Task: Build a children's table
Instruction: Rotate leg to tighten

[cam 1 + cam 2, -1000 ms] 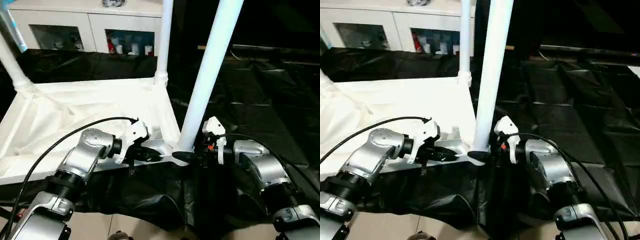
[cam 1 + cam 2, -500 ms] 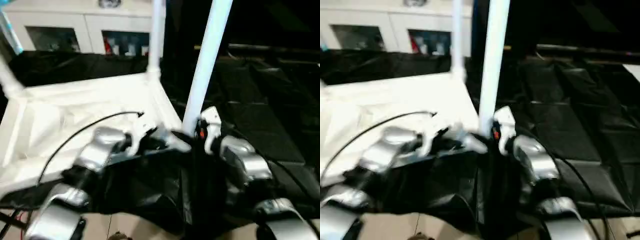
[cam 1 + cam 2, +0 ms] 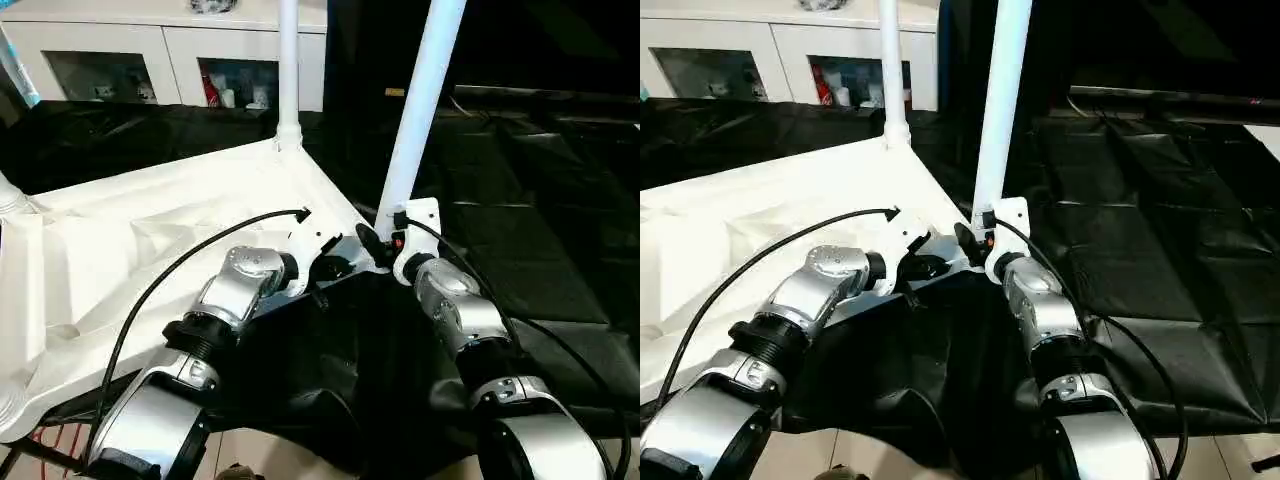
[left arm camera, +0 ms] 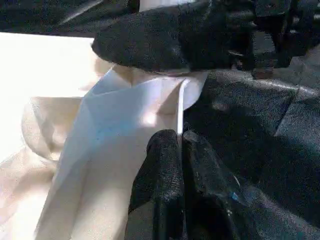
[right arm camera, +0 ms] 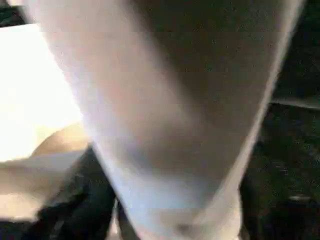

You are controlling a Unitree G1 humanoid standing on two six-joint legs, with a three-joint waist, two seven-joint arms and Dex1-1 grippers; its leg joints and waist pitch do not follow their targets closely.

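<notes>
The jaws of the left gripper [image 4: 177,150] are pressed nearly together on the thin white rim of the children's table [image 3: 150,250] at its near right corner, one black finger on each side of the edge. The right gripper [image 3: 375,243] sits at the foot of the near right leg [image 3: 418,110]; its jaws stand wide around the round base of that leg, one rounded black finger [image 4: 150,42] curving across the corner socket, though whether they actually press on the plastic cannot be told.

The table is smooth, glossy white plastic and lies upside down, its underside showing shallow moulded ribs and folds and a raised lip around the edge. The corners swell into rounded lobes with sockets. The near right leg is a long, plain round tube that rises steeply and leans slightly right. A second leg [image 3: 288,70] stands upright in the far right corner, and a third leg [image 3: 12,195] shows at the left edge.

Crinkled, shiny black sheeting [image 3: 520,230] lies under the table and spreads right and far. A white cabinet [image 3: 170,50] with glass doors stands at the far left. Pale tiled floor [image 3: 270,455] shows at the near edge.
</notes>
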